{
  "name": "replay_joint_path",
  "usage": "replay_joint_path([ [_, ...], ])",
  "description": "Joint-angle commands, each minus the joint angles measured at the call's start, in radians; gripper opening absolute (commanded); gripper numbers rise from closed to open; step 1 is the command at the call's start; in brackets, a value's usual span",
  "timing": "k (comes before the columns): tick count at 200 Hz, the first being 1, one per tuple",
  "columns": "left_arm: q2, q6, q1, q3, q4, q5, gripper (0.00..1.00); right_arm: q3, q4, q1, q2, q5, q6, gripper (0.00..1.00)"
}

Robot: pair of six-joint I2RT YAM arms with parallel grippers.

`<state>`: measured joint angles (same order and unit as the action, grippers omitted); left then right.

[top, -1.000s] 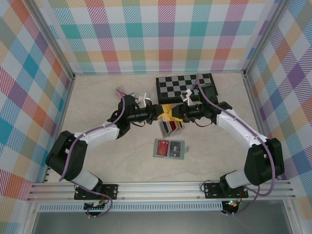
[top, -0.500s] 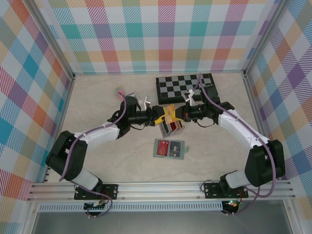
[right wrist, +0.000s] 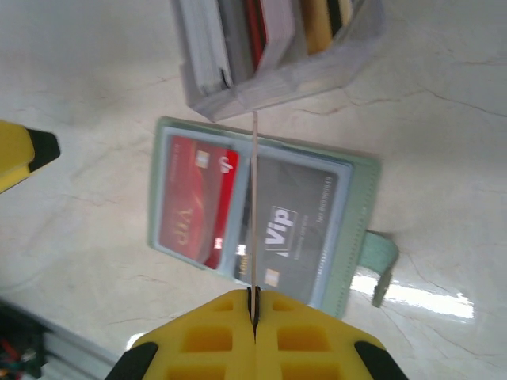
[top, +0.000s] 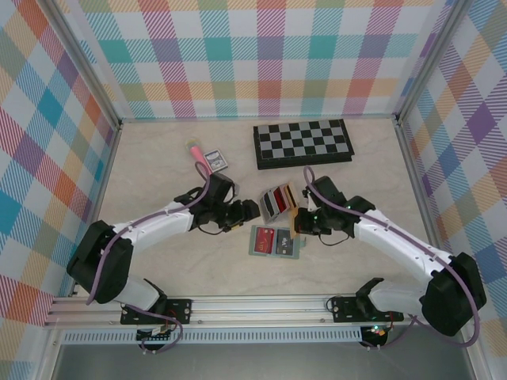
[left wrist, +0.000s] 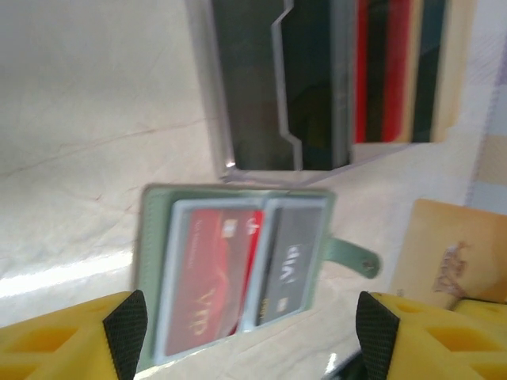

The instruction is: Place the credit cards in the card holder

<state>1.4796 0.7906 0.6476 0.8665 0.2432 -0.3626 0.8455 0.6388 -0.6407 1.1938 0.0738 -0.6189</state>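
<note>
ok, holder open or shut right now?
Open. The holder lies spread flat, both inner pockets facing up, a red card and a grey card in them, tab unfastened.

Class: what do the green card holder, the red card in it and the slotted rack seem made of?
Card holder: likely matte faux leather or fabric; dull surface, soft curling tab.
Red card: probably glossy printed plastic, flat and thin.
Rack: seemingly translucent pale plastic; cards show through its wall.
</note>
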Motion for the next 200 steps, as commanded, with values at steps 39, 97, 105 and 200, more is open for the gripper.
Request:
replay_joint_path([
  [39, 0.098, -0.023, 0.055, 0.028, 0.083, 0.096, 0.71, -0.019, 0.027, -0.061, 0.014, -0.157, -0.060, 0.03],
  [97, 0.156, -0.032, 0.079, 0.040, 0.064, 0.071, 0.69, -0.095, -0.047, -0.066, 0.059, -0.094, -0.101, 0.04],
  [105, 0.161, -0.032, 0.081, 0.039, 0.063, 0.068, 0.69, -0.106, -0.064, -0.066, 0.060, -0.089, -0.109, 0.04],
  [200, 0.213, -0.027, 0.090, 0.030, 0.044, 0.044, 0.63, -0.183, -0.192, -0.066, 0.109, -0.094, -0.159, 0.04],
])
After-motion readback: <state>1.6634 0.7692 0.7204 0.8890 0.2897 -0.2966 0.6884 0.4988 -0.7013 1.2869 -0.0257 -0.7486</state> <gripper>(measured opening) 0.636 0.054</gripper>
